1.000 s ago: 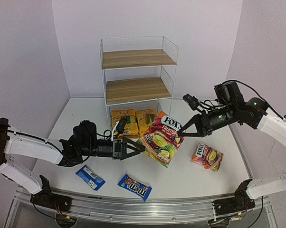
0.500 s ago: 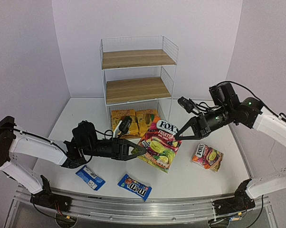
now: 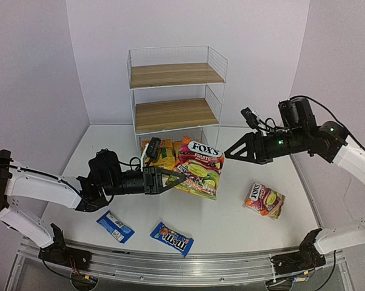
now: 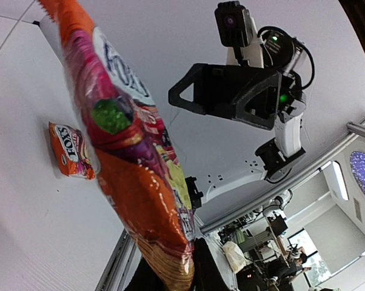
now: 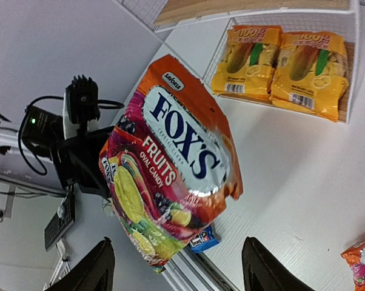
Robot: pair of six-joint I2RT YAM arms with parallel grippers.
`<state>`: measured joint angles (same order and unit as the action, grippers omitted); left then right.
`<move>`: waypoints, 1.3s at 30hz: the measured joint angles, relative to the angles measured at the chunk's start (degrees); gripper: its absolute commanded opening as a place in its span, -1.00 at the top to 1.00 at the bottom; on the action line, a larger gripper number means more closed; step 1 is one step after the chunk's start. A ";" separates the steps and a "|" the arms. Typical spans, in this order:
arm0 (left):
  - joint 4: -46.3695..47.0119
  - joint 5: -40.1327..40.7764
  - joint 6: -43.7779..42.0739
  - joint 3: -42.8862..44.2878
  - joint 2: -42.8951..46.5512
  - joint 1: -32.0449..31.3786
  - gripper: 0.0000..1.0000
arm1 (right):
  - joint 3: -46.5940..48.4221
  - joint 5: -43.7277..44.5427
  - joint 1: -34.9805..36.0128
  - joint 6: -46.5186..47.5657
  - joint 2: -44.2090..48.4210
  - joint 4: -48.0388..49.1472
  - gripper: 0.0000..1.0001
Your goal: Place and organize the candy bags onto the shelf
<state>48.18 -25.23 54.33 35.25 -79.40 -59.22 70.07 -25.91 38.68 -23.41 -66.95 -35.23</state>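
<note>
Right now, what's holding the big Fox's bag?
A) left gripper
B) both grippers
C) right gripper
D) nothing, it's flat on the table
A: the left gripper is pinched shut on one edge of the big Fox's bag and holds it up, while the right gripper stands open, apart from it.

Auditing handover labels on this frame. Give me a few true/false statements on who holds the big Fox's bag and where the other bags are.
The left fingers grip the large Fox's bag. True.
The right fingers are closed on it too. False: they stand open, clear of it.
Two yellow-orange bags lie on the bottom board of the shelf. True.
The smaller Fox's bag sits on the shelf. False: it lies on the table.
Both blue packets lie on the table. True.
</note>
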 measured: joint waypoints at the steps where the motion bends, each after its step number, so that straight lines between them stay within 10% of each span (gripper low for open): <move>1: -1.31 0.96 -0.93 0.96 0.04 0.00 1.00 | -0.08 2.20 0.00 -0.56 0.92 0.07 -0.47; 16: -21.75 14.32 -17.24 24.95 -5.32 0.01 1.00 | -6.64 21.99 0.00 -3.02 17.81 0.68 -0.54; 39: -22.92 26.23 -15.33 27.79 -11.89 5.17 1.00 | -10.26 27.93 0.00 -3.82 24.06 0.65 -0.54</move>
<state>25.26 1.00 39.00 63.05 -91.29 -54.05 59.80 2.02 38.68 -27.23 -42.89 -34.59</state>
